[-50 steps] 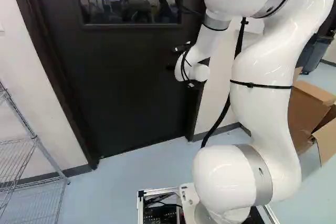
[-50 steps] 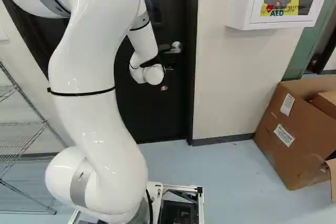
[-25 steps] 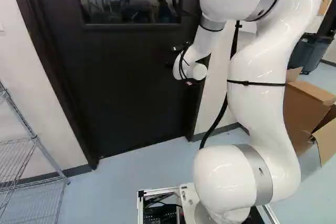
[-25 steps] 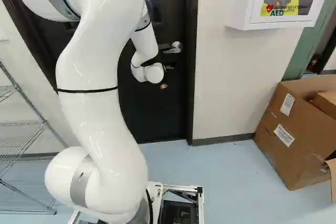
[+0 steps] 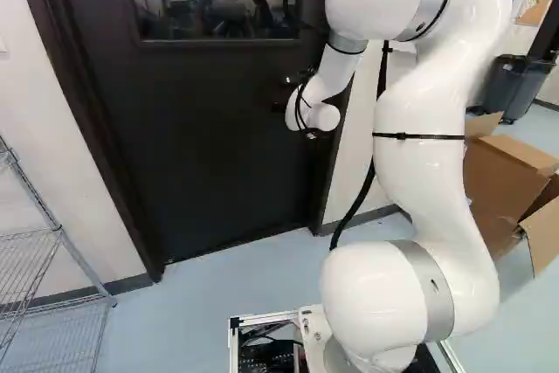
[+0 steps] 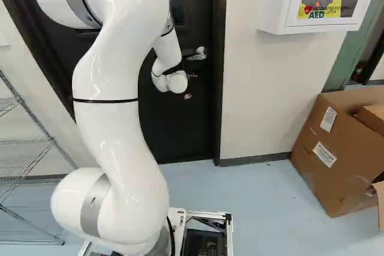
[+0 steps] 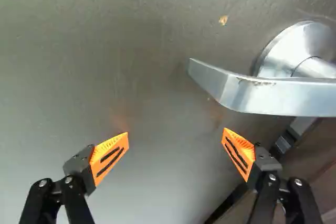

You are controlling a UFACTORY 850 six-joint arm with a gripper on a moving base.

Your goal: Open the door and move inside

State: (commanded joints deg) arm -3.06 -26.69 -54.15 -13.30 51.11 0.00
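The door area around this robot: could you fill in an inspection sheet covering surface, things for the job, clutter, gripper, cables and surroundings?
Surface: pale blue floor, no spill seen.
Job's things: dark door, looks closed; silver lever handle, its tip bent toward the door.
Clutter: opened cardboard box on the floor, beyond the door's handle side.
Gripper: gripper open near the handle, nothing between its fingers.
Cables: black cable hanging in a loose curve beside the arm.
Surroundings: wire shelving on the door's other side; white wall cabinet; dark bin.

1 wire rack [image 5: 59, 231], 1 wall cabinet [image 6: 318, 1].
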